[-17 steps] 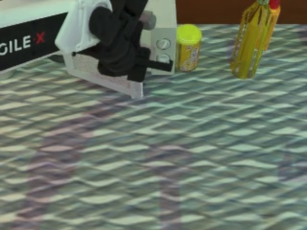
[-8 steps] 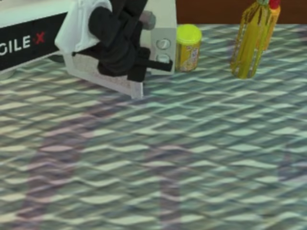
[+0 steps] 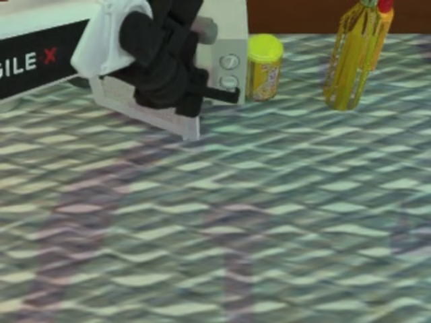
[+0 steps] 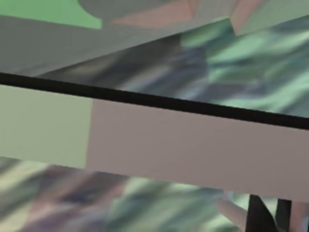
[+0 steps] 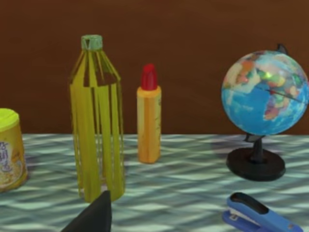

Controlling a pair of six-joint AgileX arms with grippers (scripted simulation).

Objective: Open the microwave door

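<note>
The microwave [image 3: 227, 30] stands at the back left of the table, its two silver knobs [image 3: 229, 70] facing forward. The microwave door [image 3: 145, 114] is swung out at an angle, hinged on the left, with its free edge toward the table's middle. My left gripper [image 3: 202, 99] sits against the door near that free edge and is shut on it; the arm hides most of the door's window. In the left wrist view a pale panel of the door [image 4: 193, 145] fills the picture, with dark fingers [image 4: 260, 217] at its edge. My right gripper [image 5: 99, 215] is parked off to the right, out of the top view.
A yellow canister [image 3: 264, 66] stands right beside the knob panel. Farther right are a tall yellow bottle [image 3: 347, 57] and a red-capped bottle [image 3: 382, 20]. The right wrist view also shows a globe [image 5: 263, 96] and a blue stapler [image 5: 256, 215].
The left arm has shifted a little to the left and front, and the door has swung slightly wider with it. Nothing else has moved.
</note>
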